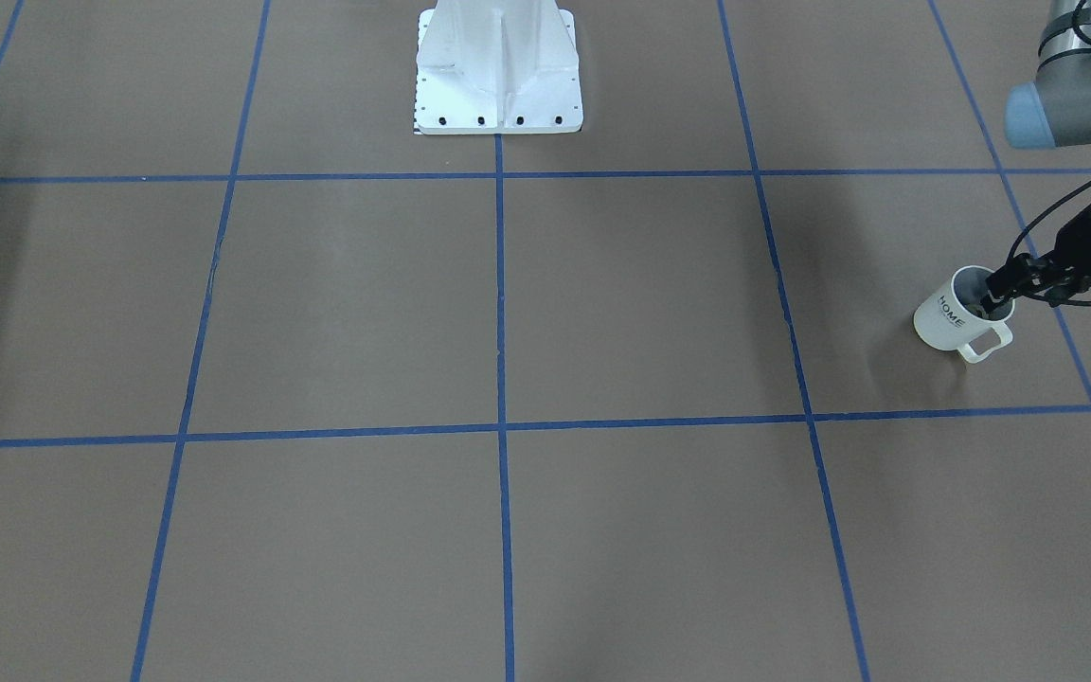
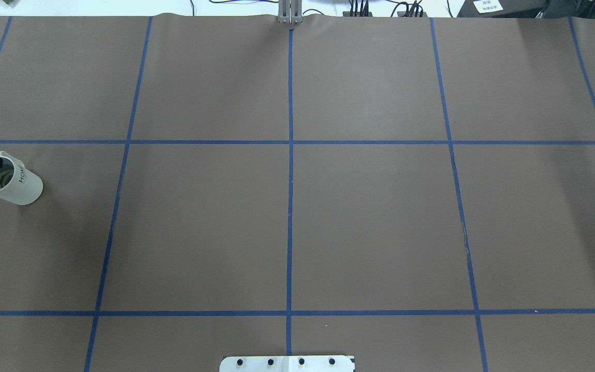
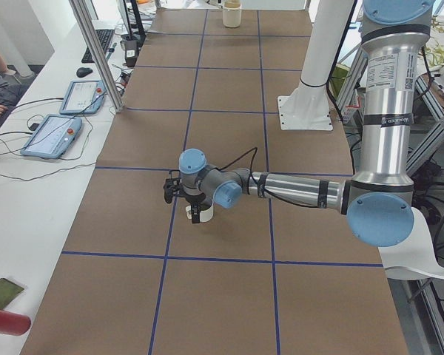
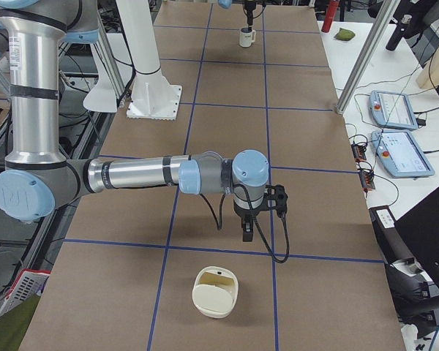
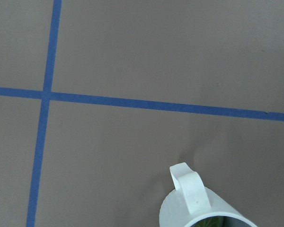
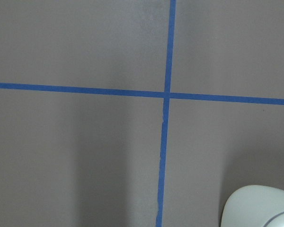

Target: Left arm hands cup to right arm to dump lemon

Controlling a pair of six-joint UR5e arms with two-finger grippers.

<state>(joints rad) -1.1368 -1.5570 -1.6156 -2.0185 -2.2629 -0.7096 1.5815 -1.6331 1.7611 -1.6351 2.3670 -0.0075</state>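
The white cup (image 1: 949, 317) with "HOME" on its side stands at the table's far left end, its handle (image 1: 984, 344) turned away from the robot. The cup (image 2: 16, 185) shows the yellow-green lemon (image 2: 1, 179) inside; a sliver of lemon (image 5: 209, 222) also shows in the left wrist view. My left gripper (image 1: 997, 296) reaches down onto the cup's rim, one finger inside and one outside, still wide open. My right gripper (image 4: 246, 228) hangs pointing down over the table's other end, above the tape line; I cannot tell whether it is open.
A cream bowl (image 4: 214, 292) sits on the table just beyond the right gripper, its edge (image 6: 259, 207) low in the right wrist view. The white robot pedestal (image 1: 498, 76) stands at the table's robot side. Tablets (image 4: 394, 110) lie on a side bench.
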